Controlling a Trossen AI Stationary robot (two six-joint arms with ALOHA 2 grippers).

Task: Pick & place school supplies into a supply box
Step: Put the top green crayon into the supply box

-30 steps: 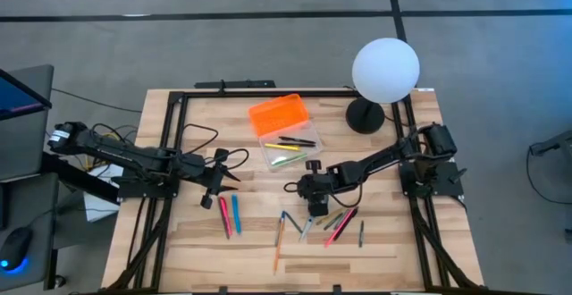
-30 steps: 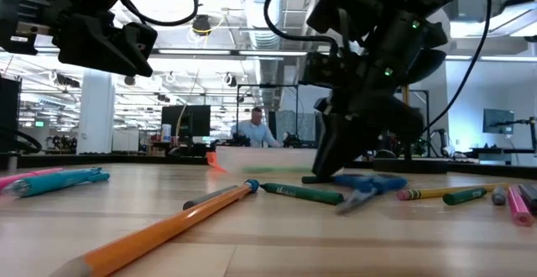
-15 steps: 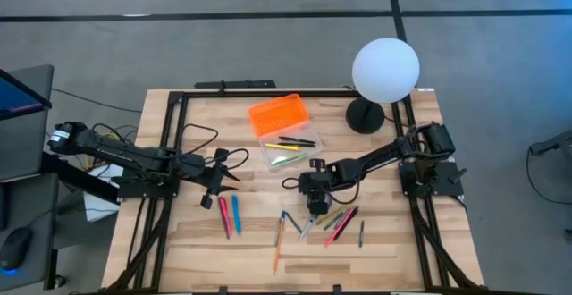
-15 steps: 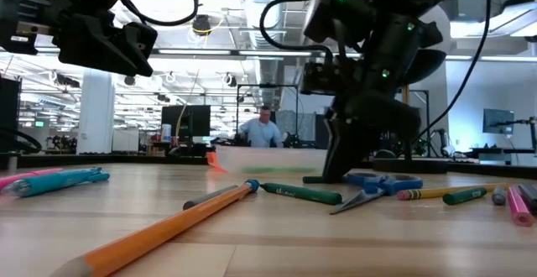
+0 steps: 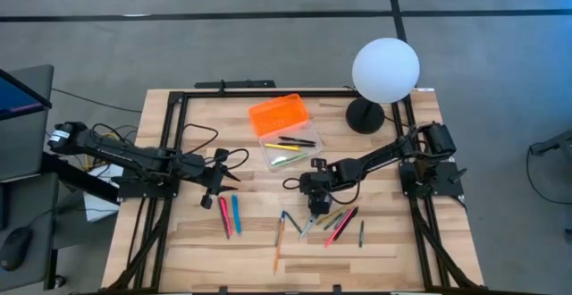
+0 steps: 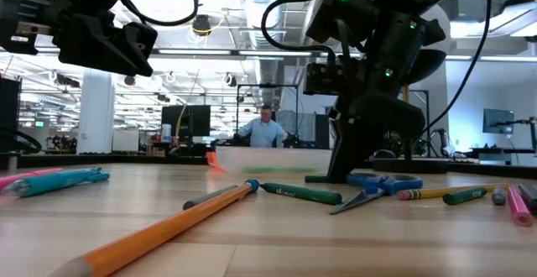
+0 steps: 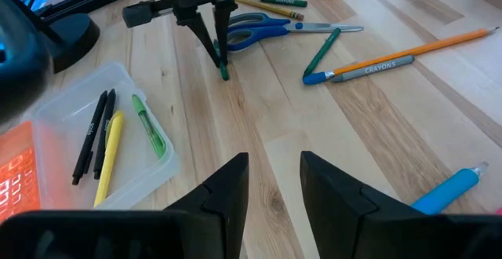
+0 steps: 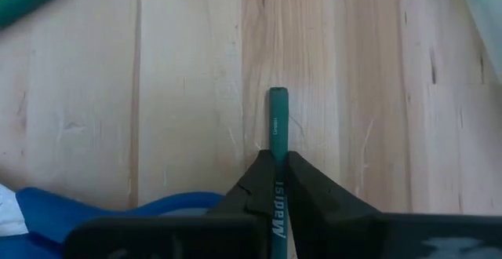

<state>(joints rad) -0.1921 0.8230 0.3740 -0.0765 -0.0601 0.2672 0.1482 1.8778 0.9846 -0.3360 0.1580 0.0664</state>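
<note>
High view: your right gripper sits near the table's middle, just below the supply box, whose orange lid lies open behind the clear tray. A few pens lie inside the tray. The other school supplies are scattered in front of the gripper. Your left gripper waits at the left, beside a pink and a blue pen. A white globe lamp stands at the far right corner.

Low view: the right gripper reaches down to the tabletop beside the blue-handled scissors. An orange pencil lies nearest. A person is at a desk in the room behind.

Left wrist view: the left gripper's fingers stand apart, holding nothing. A grey pencil reads "CRAYONS".

Right wrist view: the right gripper's fingers are clamped on a green pencil, its free end against the wood. You can read small print, apparently "Green", near its tip; the lettering at the fingers is cut off.
</note>
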